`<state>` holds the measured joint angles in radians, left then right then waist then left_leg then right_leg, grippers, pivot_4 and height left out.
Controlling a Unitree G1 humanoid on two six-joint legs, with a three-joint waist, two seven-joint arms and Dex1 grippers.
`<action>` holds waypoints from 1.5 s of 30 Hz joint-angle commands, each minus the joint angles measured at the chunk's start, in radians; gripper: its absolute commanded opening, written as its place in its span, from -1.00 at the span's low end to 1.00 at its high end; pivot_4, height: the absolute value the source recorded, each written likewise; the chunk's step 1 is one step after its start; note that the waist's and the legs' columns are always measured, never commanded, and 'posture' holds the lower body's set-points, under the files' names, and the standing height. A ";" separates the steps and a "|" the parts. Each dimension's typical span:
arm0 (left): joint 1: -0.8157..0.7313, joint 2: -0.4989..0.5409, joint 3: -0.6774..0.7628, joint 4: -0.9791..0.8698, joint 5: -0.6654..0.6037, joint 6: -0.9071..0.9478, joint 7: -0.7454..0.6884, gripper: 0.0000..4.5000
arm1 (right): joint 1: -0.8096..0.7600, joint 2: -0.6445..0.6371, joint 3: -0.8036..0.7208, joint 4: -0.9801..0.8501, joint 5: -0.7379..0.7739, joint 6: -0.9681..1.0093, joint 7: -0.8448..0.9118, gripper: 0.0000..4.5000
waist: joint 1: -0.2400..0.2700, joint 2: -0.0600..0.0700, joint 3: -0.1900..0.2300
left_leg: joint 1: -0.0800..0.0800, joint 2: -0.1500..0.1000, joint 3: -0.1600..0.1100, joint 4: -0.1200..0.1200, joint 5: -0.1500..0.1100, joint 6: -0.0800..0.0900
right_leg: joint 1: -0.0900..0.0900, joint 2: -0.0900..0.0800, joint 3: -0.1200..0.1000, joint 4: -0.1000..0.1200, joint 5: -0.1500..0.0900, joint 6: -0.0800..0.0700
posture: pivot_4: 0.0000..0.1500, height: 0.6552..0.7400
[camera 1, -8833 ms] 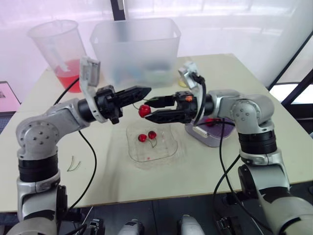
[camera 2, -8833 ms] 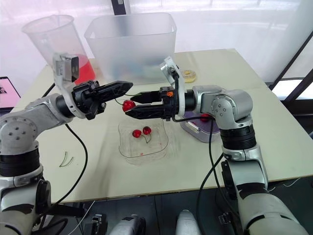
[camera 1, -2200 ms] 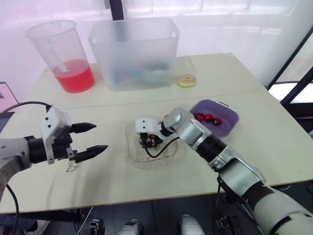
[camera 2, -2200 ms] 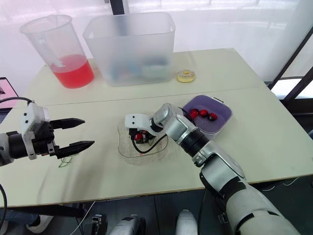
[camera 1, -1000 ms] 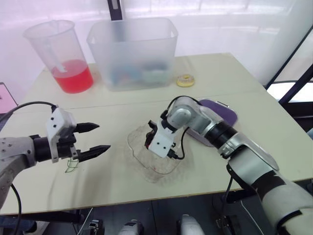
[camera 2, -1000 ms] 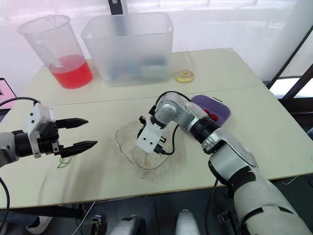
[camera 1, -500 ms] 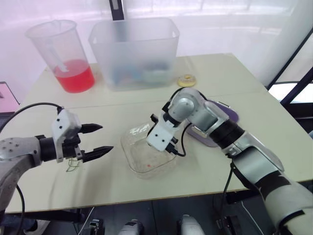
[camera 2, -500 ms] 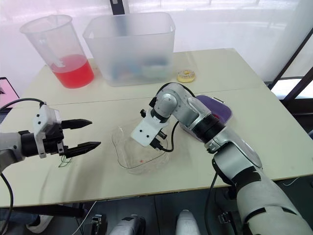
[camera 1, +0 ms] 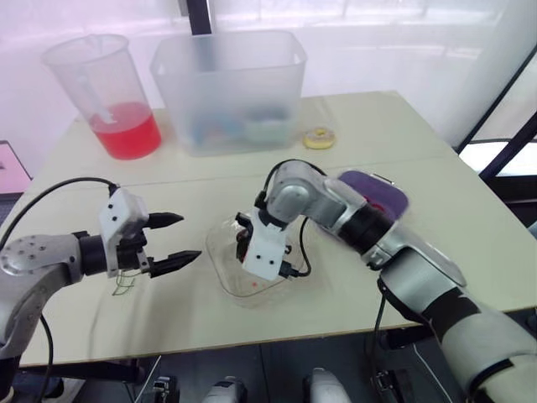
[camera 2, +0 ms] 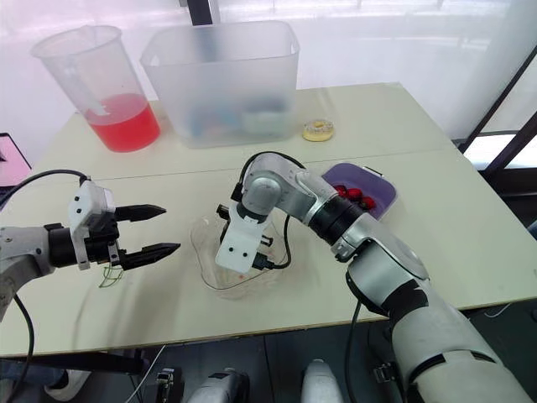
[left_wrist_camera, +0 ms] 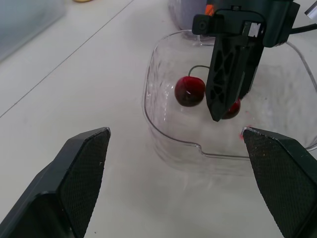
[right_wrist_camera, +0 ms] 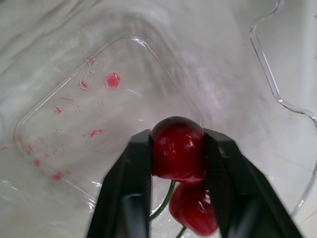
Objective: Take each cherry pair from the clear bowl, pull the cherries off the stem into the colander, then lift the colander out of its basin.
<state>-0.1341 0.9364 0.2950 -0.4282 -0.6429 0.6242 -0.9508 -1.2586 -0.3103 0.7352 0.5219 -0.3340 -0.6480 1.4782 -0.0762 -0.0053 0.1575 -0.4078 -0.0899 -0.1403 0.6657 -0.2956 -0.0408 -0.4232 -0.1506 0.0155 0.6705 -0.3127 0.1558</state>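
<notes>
- Nearest us, toward 8 o'clock of the clear bowl (left_wrist_camera: 146, 99), bare green stems (camera 1: 124, 284) lie loose on the bench (camera 1: 352, 311). From them we judge that some pairs are already stripped.
- The left gripper (camera 1: 186, 237) hovers at 9 o'clock of the bowl, roughly level. Its fingers are spread wide and hold nothing, and it points toward the bowl, well placed to take a stem.
- The right arm curls over from 3 o'clock and points steeply down into the bowl. The right gripper (right_wrist_camera: 178, 143) is still opening just above one cherry of the cherry pair (left_wrist_camera: 189, 90), the single pair we see there, low over the bowl floor. The twin sits just beside it on the shared stem.
- Apart from that pair, the bowl holds just red juice smears (right_wrist_camera: 113, 79).
- At 2 o'clock of the bowl, the purple colander (camera 2: 382, 200) holds a few cherries (camera 2: 351, 195) and sits unlifted. By our reckoning, this pair and the lift remain.
</notes>
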 commanded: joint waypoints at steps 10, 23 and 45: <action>-0.038 -0.008 -0.004 0.002 -0.008 -0.011 0.001 1.00 | -0.031 -0.026 -0.127 -0.102 0.160 0.277 0.088 0.99 | -0.002 0.000 0.000 | 0.000 0.000 0.000 0.000 0.000 0.000 | 0.000 0.000 0.000 0.000 0.000 0.000 | 1.00 1.00; -0.071 -0.014 -0.011 0.034 -0.020 -0.010 -0.024 1.00 | 0.085 -0.003 -0.250 -0.565 0.267 1.962 -0.196 0.99 | 0.006 0.000 0.000 | 0.000 0.000 -0.001 0.000 0.000 0.000 | 0.000 -0.001 0.000 0.001 0.000 0.000 | 1.00 1.00; -0.065 0.008 0.006 0.038 -0.018 0.001 -0.037 1.00 | 0.246 0.022 -0.098 -0.641 0.426 1.961 -0.627 -0.05 | 0.004 0.000 0.000 | 0.000 0.000 0.000 0.000 0.000 0.000 | -0.001 -0.001 0.001 0.001 0.000 0.000 | 1.00 1.00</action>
<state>-0.1985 0.9265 0.2666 -0.3677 -0.6506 0.6281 -0.9836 -1.0015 -0.2846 0.6346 -0.1026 0.0838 1.3378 0.8600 -0.0721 -0.0054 0.1575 -0.4081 -0.0904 -0.1401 0.6657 -0.2956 -0.0408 -0.4239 -0.1519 0.0162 0.6710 -0.3125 0.1555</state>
